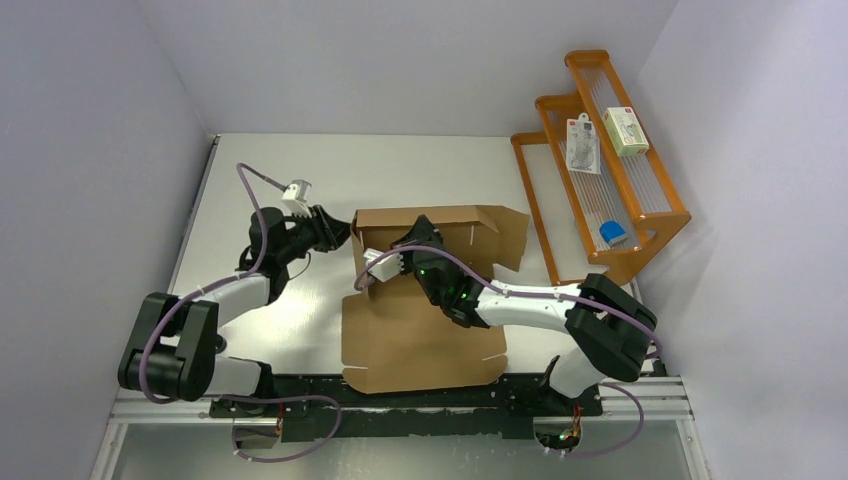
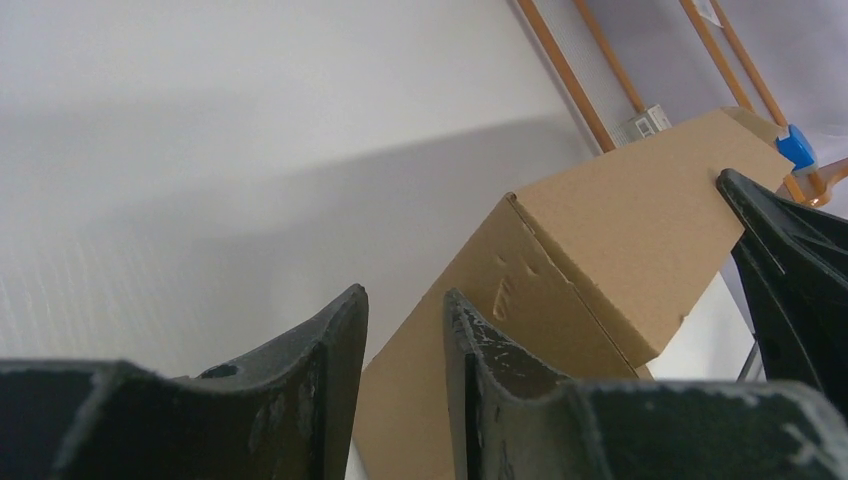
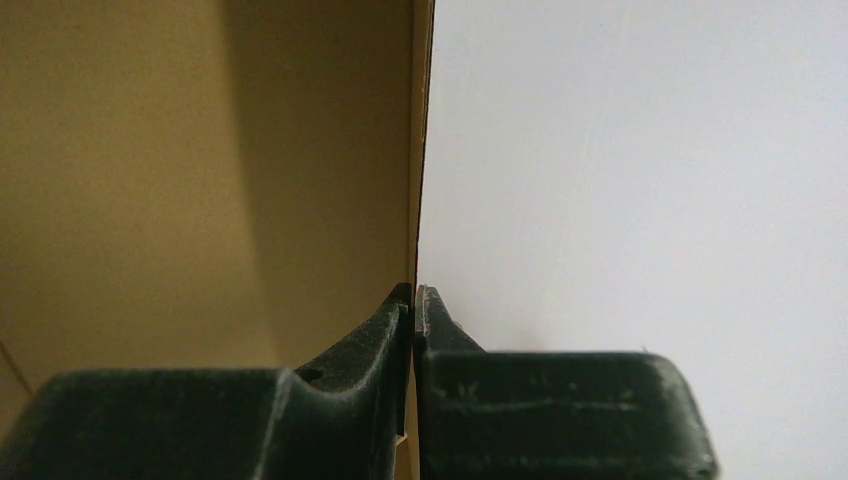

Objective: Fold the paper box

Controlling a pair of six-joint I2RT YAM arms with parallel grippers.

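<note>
Seen from above, the left arm (image 1: 235, 292) leans from its base toward 1 o'clock, bends at the elbow, and points its wrist toward 3 o'clock. The left gripper (image 1: 338, 226) has its two dark fingers (image 2: 320, 380) slightly parted, with a narrow gap between them. The right arm (image 1: 530, 300) stretches from its base toward 9 o'clock, and its wrist turns toward 11 o'clock. The right gripper (image 3: 414, 300) has its jaws pressed together, pinching a thin edge of the paper box (image 3: 200, 180).
</note>
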